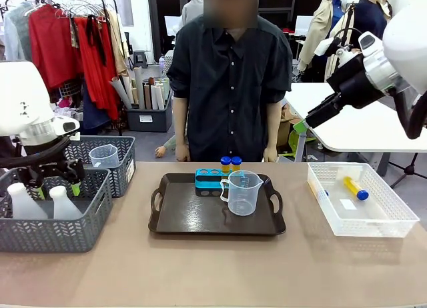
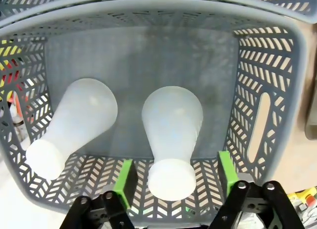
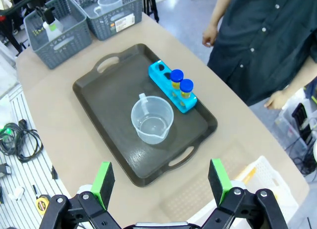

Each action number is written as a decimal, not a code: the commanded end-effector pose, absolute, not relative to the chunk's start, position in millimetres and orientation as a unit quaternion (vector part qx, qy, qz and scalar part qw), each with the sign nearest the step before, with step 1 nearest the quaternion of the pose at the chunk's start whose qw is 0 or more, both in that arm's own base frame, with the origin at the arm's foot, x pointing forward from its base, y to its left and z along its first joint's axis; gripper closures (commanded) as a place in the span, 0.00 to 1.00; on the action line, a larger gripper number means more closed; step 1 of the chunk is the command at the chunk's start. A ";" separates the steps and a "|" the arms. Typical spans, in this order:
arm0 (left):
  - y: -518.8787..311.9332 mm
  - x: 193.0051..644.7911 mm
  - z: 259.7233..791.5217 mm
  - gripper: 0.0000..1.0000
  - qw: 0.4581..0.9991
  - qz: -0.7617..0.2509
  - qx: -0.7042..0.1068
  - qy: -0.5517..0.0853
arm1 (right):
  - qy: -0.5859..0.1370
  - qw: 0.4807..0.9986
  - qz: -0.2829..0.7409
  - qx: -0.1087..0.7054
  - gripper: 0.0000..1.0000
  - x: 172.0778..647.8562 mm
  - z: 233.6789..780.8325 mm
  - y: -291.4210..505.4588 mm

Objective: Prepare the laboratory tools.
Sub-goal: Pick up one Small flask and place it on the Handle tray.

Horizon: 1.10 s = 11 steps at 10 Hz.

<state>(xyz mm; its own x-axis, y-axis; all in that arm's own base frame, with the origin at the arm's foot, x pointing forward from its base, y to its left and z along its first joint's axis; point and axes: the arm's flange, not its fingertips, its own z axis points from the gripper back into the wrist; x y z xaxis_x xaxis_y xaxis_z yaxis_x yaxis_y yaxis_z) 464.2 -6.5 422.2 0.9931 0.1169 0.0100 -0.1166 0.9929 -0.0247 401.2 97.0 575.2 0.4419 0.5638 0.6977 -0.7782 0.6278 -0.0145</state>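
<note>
Left wrist view: left gripper [image 2: 174,162], jaws apart astride the conical flask [image 2: 172,122] in the grey basket [image 2: 262,125], may slip up its tapered neck.

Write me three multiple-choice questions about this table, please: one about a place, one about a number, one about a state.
1. Where is the blue tube rack?
A) in the white bin
B) on the dark tray
C) in a grey basket

2. How many blue-capped tubes stand in the rack?
A) two
B) four
C) none

3. How do the fingers of the left gripper stand?
A) shut on a tube
B) shut on nothing
C) open, on either side of the neck of a flask

Answers:
1 B: the rack sits near the tray's far edge.
2 A: two blue caps rise side by side from it.
3 C: gaps show between both fingers and the neck.
</note>
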 end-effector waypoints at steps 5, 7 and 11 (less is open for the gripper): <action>-5.2 461.7 421.2 1.00 0.998 0.054 0.005 -0.010 | -0.344 0.833 0.400 0.166 0.00 401.1 576.7 96.7; -4.7 461.3 427.9 1.00 0.999 0.048 0.007 -0.016 | -0.344 0.833 0.400 0.166 0.00 401.1 576.7 96.7; 7.1 463.5 502.8 1.00 0.999 0.003 0.011 -0.042 | -0.344 0.833 0.400 0.166 0.00 401.1 576.7 96.7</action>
<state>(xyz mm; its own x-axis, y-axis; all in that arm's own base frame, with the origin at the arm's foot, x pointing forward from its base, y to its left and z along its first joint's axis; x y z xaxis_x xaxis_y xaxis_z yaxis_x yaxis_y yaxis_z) 463.2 -3.1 482.1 0.9952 0.0424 0.0880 -0.0432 0.9990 0.0075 401.2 97.0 575.2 0.4419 0.5638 0.6977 -0.7782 0.6278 -0.0145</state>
